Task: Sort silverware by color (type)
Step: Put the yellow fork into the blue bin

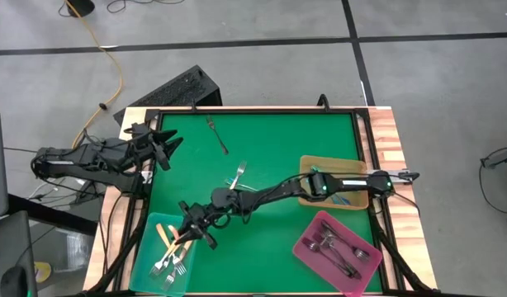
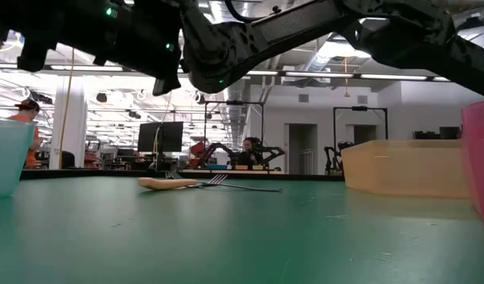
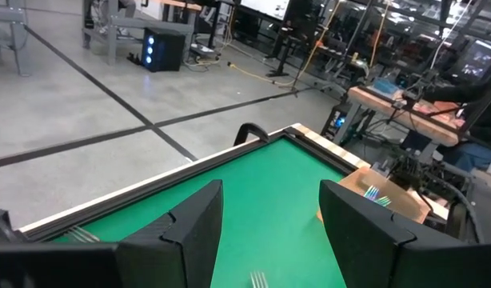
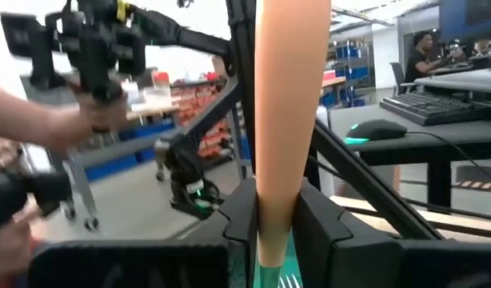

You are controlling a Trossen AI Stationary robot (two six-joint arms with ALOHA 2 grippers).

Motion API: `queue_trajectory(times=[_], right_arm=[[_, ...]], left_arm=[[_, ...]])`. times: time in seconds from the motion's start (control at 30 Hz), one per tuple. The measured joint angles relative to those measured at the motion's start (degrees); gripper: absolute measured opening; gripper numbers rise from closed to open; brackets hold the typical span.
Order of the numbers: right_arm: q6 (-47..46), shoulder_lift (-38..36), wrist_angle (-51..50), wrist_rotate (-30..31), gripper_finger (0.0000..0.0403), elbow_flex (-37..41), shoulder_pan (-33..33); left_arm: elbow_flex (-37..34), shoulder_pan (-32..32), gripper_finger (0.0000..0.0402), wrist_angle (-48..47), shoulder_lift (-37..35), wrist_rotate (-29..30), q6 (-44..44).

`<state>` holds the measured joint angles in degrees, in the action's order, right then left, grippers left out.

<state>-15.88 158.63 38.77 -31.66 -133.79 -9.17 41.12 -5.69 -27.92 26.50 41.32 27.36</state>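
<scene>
My right gripper (image 1: pixel 194 231) reaches across the green mat to the teal tray (image 1: pixel 150 272) at the near left and is shut on a cream-handled fork (image 4: pixel 289 112). More cream-handled forks (image 1: pixel 172 262) lie in that tray. Dark forks (image 1: pixel 336 252) lie in the pink tray (image 1: pixel 307 235), and iridescent forks (image 3: pixel 377 194) lie in the tan tray (image 1: pixel 307 165). A dark fork (image 1: pixel 218 134) lies flat on the far mat. Two more loose forks (image 1: pixel 239 176) lie flat mid-table. My left gripper (image 1: pixel 167 144) waits open at the left edge, with nothing between its fingers (image 3: pixel 197 232). My right gripper pinches the cream handle (image 4: pixel 271 228) between its two fingers (image 4: pixel 319 224). Most of the handle sticks up from between the fingertips, across the line of the fingers. Which end of the fork sits between them is hidden by the fingers. The fork is over the teal tray.
A black frame and wooden border (image 1: pixel 386 124) run around the mat. The tan tray (image 2: pixel 403 166) and pink tray (image 2: pixel 480 158) stand at the right, and the right arm (image 1: pixel 270 194) spans the mat's middle. A person's hands (image 4: pixel 37 128) show in the room beyond.
</scene>
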Motion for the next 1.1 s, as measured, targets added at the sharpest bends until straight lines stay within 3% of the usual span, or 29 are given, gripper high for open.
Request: queue_trajectory(times=[0.13, 0.3, 0.4, 0.63, 0.73, 0.9, 1.1], right_arm=[[7.02, -0.03, -4.51, 0.13, 0.0076, -1.25, -0.36], [28.84, -0.43, -14.24, 1.29, 0.0076, -1.23, -1.51], [40.58, -1.06, -19.36, 6.99, 0.0076, -1.23, -2.77], [51.07, -2.00, -20.96, 14.06, 0.0076, -1.23, -3.60], [53.94, -2.91, -23.01, 14.46, 0.0076, -1.18, -3.43], [69.20, -3.68, -24.02, 20.84, 0.0076, -1.31, -3.79], [78.24, -3.45, -29.39, 21.46, 0.0076, -1.21, -5.31]], left_arm=[[0.00, 0.00, 0.0192, 0.14, 0.00, 0.04, 0.11], [0.00, 0.00, 0.0192, -0.06, 0.00, 0.10, 0.08], [0.00, 0.00, 0.0192, -0.15, 0.00, 0.11, 0.04], [0.00, 0.00, 0.0192, -0.20, -0.02, 1.26, -0.11], [0.00, 0.00, 0.0192, -0.18, -0.02, 1.44, -0.11], [0.00, 0.00, 0.0192, -0.20, -0.02, 1.42, -0.07], [0.00, 0.00, 0.0192, -0.23, 0.00, 1.40, 0.31]])
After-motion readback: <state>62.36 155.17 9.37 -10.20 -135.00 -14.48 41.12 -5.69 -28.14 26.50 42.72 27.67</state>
